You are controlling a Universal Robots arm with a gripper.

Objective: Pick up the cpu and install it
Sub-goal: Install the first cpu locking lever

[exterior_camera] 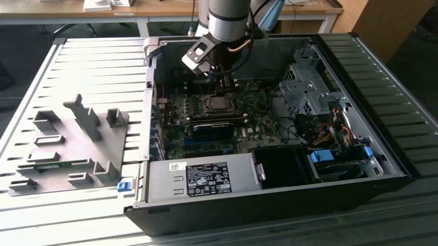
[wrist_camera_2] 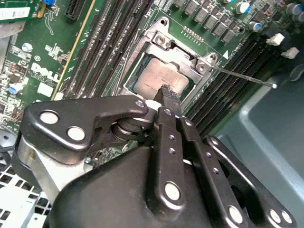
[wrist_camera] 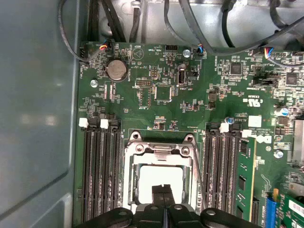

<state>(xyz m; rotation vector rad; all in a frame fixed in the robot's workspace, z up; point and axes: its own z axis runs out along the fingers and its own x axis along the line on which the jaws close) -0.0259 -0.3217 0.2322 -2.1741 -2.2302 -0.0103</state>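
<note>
Finding: the cpu [exterior_camera: 219, 104] lies flat in its socket on the motherboard [exterior_camera: 198, 141], just above the centre of the exterior view, inside the open computer case [exterior_camera: 383, 154]. In both wrist views its pale metal top sits square within the socket frame [wrist_camera: 137, 148].

Your gripper [exterior_camera: 225, 88] hangs directly over the chip. In both wrist views the fingers [wrist_camera: 158, 194] are pressed together with nothing between them. The fingertips [wrist_camera_2: 167, 95] stand at the chip's edge; whether they touch it or hover just clear cannot be told.

Assessment: pick-up and placement look done, and the step in hand is seating the chip. The install is not complete as it lies. The wire lever [wrist_camera_2: 242, 76] sticks out away from the frame, so I judge the socket unlatched.

Requirement: any move from here calls for a straight, light path off the chip with no sideways drag, since an unclamped chip can shift. Latching calls for working the thin lever without striking the memory slots [wrist_camera: 99, 166] on either side of the socket.
</note>
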